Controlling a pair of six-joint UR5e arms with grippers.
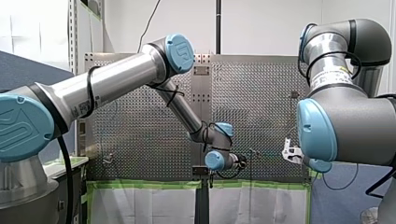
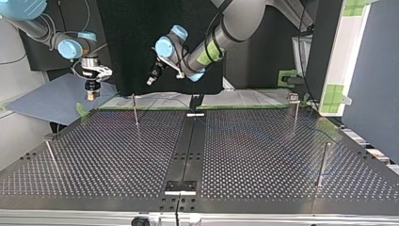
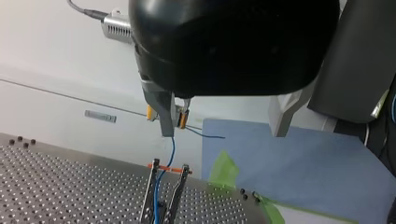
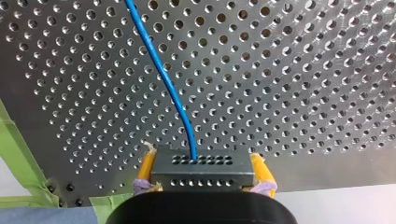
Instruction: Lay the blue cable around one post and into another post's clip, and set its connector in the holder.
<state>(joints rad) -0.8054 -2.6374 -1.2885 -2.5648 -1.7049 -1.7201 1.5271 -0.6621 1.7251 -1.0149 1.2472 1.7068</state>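
Observation:
My right gripper (image 4: pixel 203 176) is shut on a dark grey connector (image 4: pixel 201 162), held between its yellow pads. The blue cable (image 4: pixel 163 79) leaves the connector and runs away over the perforated table (image 4: pixel 289 70). In the top view my right gripper (image 2: pixel 92 92) hangs just off the table's far left corner. My left gripper (image 3: pixel 223 119) is open and holds nothing. Past one of its fingers (image 3: pixel 161 114) the yellow pads show, and the cable (image 3: pixel 171 149) drops from them between the prongs of a post's clip (image 3: pixel 163 196). In the top view my left gripper (image 2: pixel 150 80) hovers above the far edge.
Thin posts stand at the far left (image 2: pixel 135 110), far right (image 2: pixel 295 113), near right (image 2: pixel 322 165) and near left (image 2: pixel 51 157). A black rail (image 2: pixel 188 146) with a plate (image 2: pixel 180 187) runs down the middle. A blue mat (image 2: pixel 51 101) and green tape (image 3: pixel 224 168) lie beyond the far left corner.

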